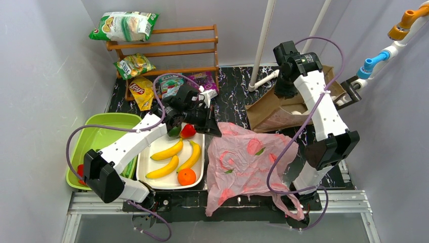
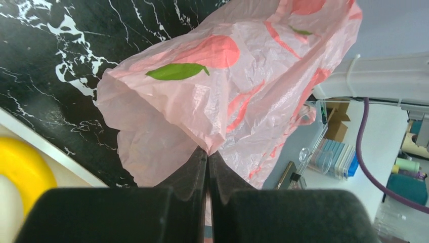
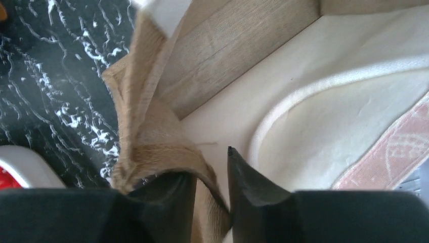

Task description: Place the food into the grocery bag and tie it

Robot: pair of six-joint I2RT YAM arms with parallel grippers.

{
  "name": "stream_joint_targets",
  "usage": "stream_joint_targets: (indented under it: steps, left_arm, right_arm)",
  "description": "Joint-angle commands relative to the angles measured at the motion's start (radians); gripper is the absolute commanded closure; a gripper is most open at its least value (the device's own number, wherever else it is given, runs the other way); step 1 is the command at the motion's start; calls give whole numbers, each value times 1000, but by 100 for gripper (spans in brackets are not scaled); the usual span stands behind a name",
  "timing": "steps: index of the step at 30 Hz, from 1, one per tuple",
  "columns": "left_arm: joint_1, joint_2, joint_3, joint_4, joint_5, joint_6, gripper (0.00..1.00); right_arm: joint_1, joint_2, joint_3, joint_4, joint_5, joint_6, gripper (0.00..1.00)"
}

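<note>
Left jaws: closed tight, the fingers (image 2: 189,172) pressed together on a pinch of the grocery bag (image 2: 202,101) at its far left edge.
Right jaws: a narrow gap apart, the fingers (image 3: 248,177) on either side of the folded rim of the brown paper bag (image 3: 152,131). The rim lay against one finger, and whether it was squeezed could not be told.
Bag in the pinch: thin pink film printed with red fruit and green leaves, its edge drawn up to the left jaws and its mouth gaping a little below them.
Bag's place: spread and crumpled on the black marbled desk (image 1: 232,101) between the two arms, its near end draped past the desk's near edge.
Paper bag's place: upright at the far right of the desk, just beyond the pink bag, with the right jaws at its opening.
Food: the orange (image 1: 186,176) sat in the near right corner of the white tray (image 1: 143,157). Three bananas (image 1: 168,151) lay beside it in the same tray, all just left of the pink bag.
Tray's far end: a red fruit (image 1: 187,131) and a green one (image 1: 174,131) lay partly under the left arm's wrist.
Farther left: a green bin (image 1: 98,132) stood touching the tray.
Far side: a wooden rack (image 1: 172,48) carried snack bags (image 1: 124,25).
</note>
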Motion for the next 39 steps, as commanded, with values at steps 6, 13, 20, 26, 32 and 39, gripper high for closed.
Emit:
stream_joint_targets:
  steps: [6,13,20,26,32,39]
  left_arm:
    - [59,94,321,-311,-85,4,100]
    - [168,210,460,-371,-25,-88,100]
    - [234,356,634,-441,-5,-151,100]
    - [272,479,787,-561,10,-127,100]
    - [310,533,866,-574,34,-154,100]
    - [346,593,915,-598,58,-148,100]
  right_arm:
    - [-2,-136,-43,56,-122,-143,22]
    - [80,-258,-60,130,-143,-263,15]
    - [370,-517,-370,439,34,-526,13]
    - [377,-768,-607,614,-385,-566,13]
    - [404,-856,-724,617,-619,-596,11]
    - [567,-815,-775,649,-558,-624,10]
